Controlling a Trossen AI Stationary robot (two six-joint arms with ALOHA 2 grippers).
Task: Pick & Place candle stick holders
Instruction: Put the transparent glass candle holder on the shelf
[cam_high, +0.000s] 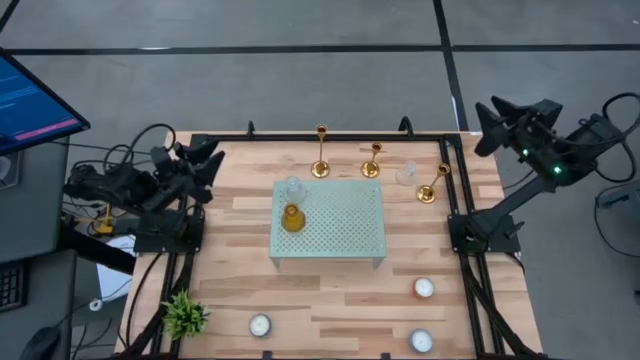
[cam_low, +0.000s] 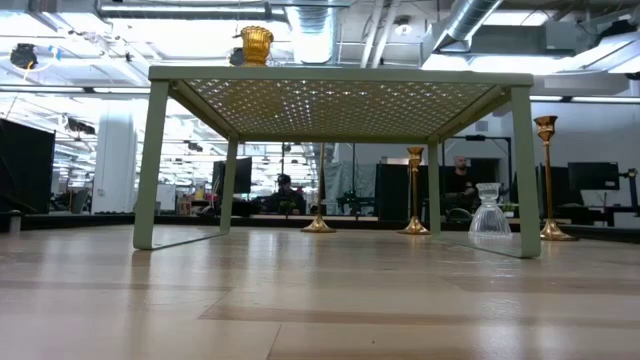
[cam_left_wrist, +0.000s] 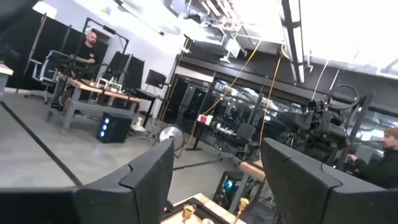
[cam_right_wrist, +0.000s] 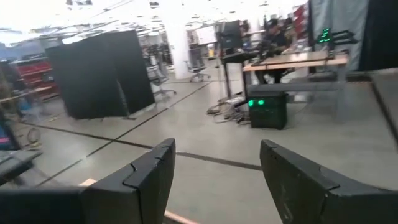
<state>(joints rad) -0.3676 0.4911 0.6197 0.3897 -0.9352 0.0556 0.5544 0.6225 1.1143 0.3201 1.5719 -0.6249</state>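
Three gold candle stick holders stand upright on their round bases along the table's far edge: one at about the centre, one right of centre, one further right; they also show in the low view. My left gripper is open and empty at the table's far left. My right gripper is open and empty, raised beyond the far right corner. In the left wrist view, two candlestick tops show between the fingers, far off.
A pale green perforated stand sits mid-table with an amber glass cup and a clear glass cup on it. Another clear glass stands by the candlesticks. Three white tealights and a small plant lie near the front edge.
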